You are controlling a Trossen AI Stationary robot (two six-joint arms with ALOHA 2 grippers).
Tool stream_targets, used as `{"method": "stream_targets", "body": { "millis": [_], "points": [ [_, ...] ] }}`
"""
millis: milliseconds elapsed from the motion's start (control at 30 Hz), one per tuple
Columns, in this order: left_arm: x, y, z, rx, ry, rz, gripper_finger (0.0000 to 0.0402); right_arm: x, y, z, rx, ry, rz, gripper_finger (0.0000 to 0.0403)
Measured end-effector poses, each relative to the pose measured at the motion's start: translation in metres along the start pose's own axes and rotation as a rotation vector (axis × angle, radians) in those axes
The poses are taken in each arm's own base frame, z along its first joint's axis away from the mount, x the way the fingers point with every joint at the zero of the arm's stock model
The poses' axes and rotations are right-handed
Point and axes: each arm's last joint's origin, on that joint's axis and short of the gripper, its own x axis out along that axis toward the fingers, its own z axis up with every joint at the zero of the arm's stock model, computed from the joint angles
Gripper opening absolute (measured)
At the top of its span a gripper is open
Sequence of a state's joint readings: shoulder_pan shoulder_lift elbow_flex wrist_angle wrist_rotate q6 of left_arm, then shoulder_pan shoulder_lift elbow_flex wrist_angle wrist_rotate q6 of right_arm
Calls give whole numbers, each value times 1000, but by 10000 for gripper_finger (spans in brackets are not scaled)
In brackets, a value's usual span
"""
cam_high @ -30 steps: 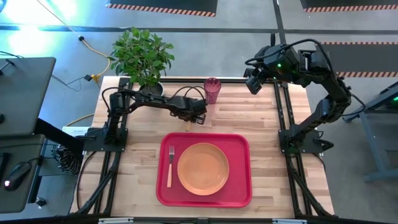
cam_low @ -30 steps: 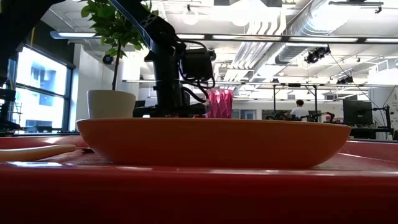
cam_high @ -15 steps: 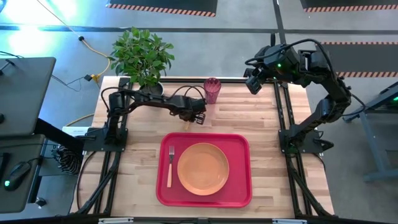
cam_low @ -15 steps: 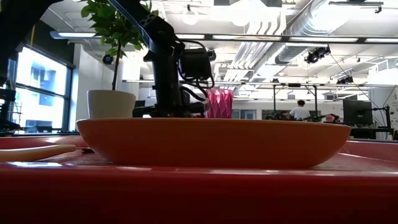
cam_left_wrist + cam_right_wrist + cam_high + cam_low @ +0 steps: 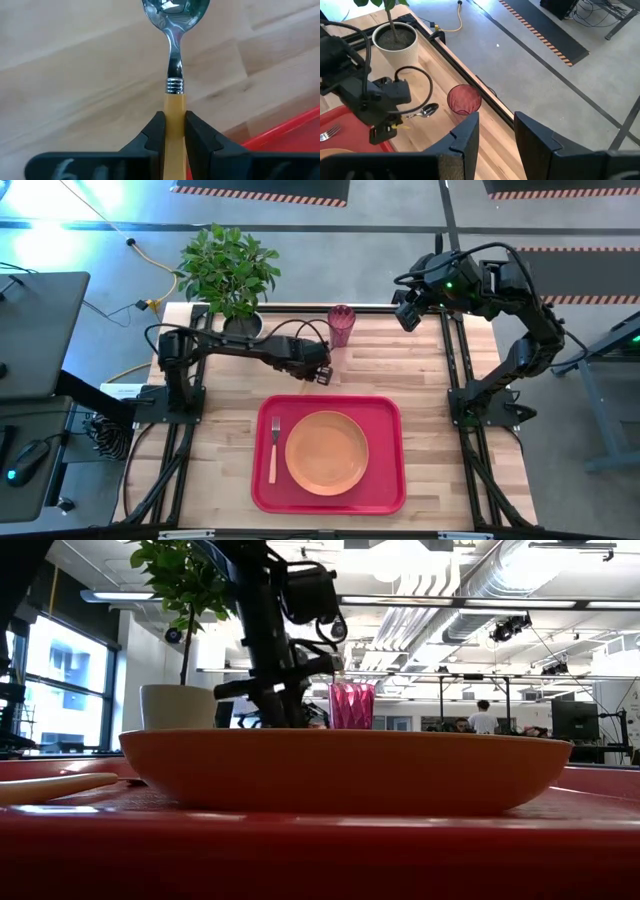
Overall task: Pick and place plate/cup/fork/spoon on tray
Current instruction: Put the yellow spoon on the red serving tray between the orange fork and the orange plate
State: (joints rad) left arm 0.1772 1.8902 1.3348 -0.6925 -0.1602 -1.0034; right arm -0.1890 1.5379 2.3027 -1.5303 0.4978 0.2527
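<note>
The orange plate [image 5: 326, 450] and the fork [image 5: 273, 446] lie in the red tray [image 5: 385, 480] at the table's near middle. The pink cup [image 5: 341, 325] stands upright on the wood at the far edge; it also shows in the low view [image 5: 352, 705]. My left gripper [image 5: 322, 373] is just beyond the tray's far rim, shut on the orange-handled spoon [image 5: 174, 75]. My right gripper [image 5: 403, 313] hangs open and empty, high over the far right corner. My left gripper pinches the spoon's orange handle [image 5: 174, 117] between its two fingers, a little behind the metal collar. The spoon lies across the fingers and sticks out to the side of them, bowl [image 5: 175, 10] foremost. In the right wrist view the spoon [image 5: 422, 111] looks roughly level, just above the wood.
A potted plant [image 5: 230, 275] in a white pot [image 5: 395, 37] stands at the far left corner, behind my left arm. Bare wood lies to the right of the tray and between tray and cup. The tray's far rim [image 5: 295, 135] is close beside my left gripper.
My left gripper has risen from the table with the spoon and has shifted slightly toward the tray. It has closed on the handle.
</note>
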Motion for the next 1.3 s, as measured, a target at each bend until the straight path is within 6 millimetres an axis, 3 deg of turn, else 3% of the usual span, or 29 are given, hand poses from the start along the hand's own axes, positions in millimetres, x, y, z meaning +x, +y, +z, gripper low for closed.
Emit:
{"method": "stream_targets", "body": {
  "millis": [167, 467, 1300],
  "points": [
    [-15, 0, -5, -30, -4, -6, 38, 0, 0, 0, 0, 0, 0, 114],
    [-44, -1, -33, -95, 43, 35, 38, 0, 0, 0, 0, 0, 0, 114],
    [-89, -21, -181, -281, 111, 124, 39, 0, 0, 0, 88, 1, 1, 114]
  ]
}}
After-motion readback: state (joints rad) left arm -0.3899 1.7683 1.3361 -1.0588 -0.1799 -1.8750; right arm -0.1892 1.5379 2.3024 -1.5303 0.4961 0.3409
